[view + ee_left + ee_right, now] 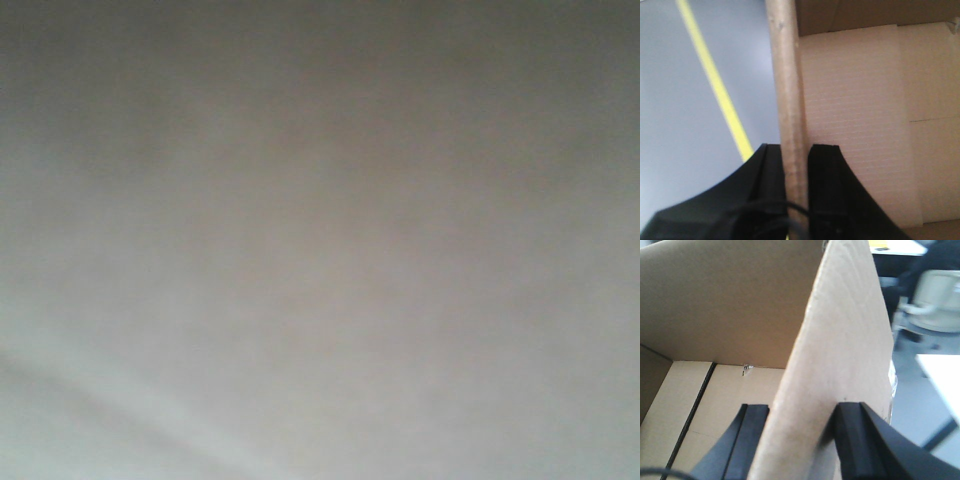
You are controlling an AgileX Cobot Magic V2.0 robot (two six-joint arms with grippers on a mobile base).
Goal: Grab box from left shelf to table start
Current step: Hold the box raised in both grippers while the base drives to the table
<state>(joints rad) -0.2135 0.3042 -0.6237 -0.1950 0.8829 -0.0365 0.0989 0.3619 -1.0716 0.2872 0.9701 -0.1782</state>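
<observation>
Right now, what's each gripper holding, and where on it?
Both hold the box. The left gripper pinches the edge of one wall; the right gripper clamps the edge of another cardboard wall.

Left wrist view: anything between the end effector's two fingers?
Yes: a cardboard wall of the box stands between the fingers of the left end effector, both touching it. The left wrist view shows this.

lab or workshop, yellow floor line (715,85), chair (935,297), white table (942,377)

left pincer (796,151) astride box (787,75) wall | right pincer (802,411) astride box wall
</observation>
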